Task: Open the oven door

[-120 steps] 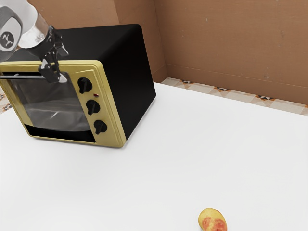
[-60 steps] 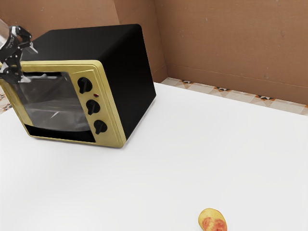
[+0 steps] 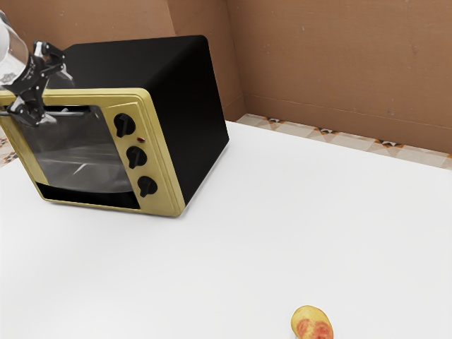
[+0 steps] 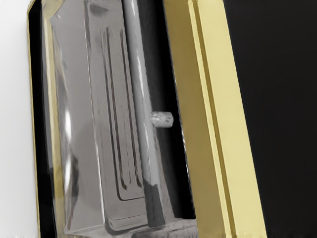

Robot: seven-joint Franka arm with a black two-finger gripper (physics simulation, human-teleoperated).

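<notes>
My gripper (image 3: pixel 58 99) is at the front of the oven (image 3: pixel 166 102), by its upper edge at the exterior view's left. Its two fingers stand apart, one higher and one lower near the handle bar (image 3: pixel 70 113); whether either touches the bar I cannot tell. The glass door (image 3: pixel 78 155) looks shut in its gold frame. In the wrist view the handle (image 4: pixel 141 94) is a long grey bar in front of the glass door (image 4: pixel 74 124), with a short post (image 4: pixel 162 119) joined to it.
Three black knobs (image 3: pixel 136 157) line the oven's front beside the door. A yellow-red fruit (image 3: pixel 312 326) lies on the white table (image 3: pixel 282 226), well away from the oven. Behind the table stands a brown wall (image 3: pixel 339 63).
Along the oven front, my gripper has moved toward the exterior view's left, then slightly back toward its right. The oven and fruit have stayed in place.
</notes>
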